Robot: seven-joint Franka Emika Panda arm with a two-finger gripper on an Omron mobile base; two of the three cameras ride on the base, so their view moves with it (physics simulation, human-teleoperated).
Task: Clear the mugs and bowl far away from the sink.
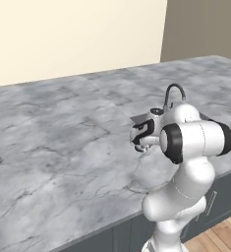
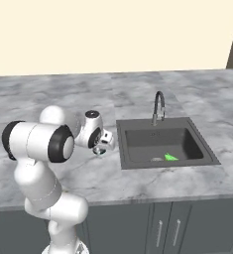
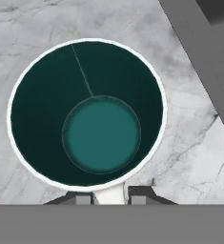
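**Inspector:** Left of the sink (image 1: pixel 146 118), as the left base camera has it, the gripper (image 1: pixel 142 143) hangs low over the marbled table (image 1: pixel 63 147). The arm's white body masks most of what lies under it. The faucet (image 1: pixel 172 94) rises behind.

**Assessor:** And from the other side?

**Inspector:** The right base camera shows the gripper (image 2: pixel 101 149) just beside the sink's (image 2: pixel 163 144) left rim, with a sliver of teal beneath it: the mug (image 2: pixel 99 151), standing on the table (image 2: pixel 48 94). A small green object (image 2: pixel 171 157) lies in the basin toward the front; it is no obstacle.

**Assessor:** The hand camera?

**Inspector:** It looks straight down into the mug (image 3: pixel 87 114), upright, white rim, teal inside. The fingers (image 3: pixel 83 198) straddle a pale piece of the mug at the near rim, a handle or a wall section, I cannot tell which. They appear closed in on it, though contact is not plain. The sink's edge (image 3: pixel 199 52) runs close by the mug.

**Assessor:** Handling?

**Inspector:** In my judgement it is light, rigid, glazed and therefore slippery, and liable to chip if dropped. That near-rim hold is the sensible place. The table away from the sink offers open ground; the risk is the mug pivoting between the fingers on lifting.
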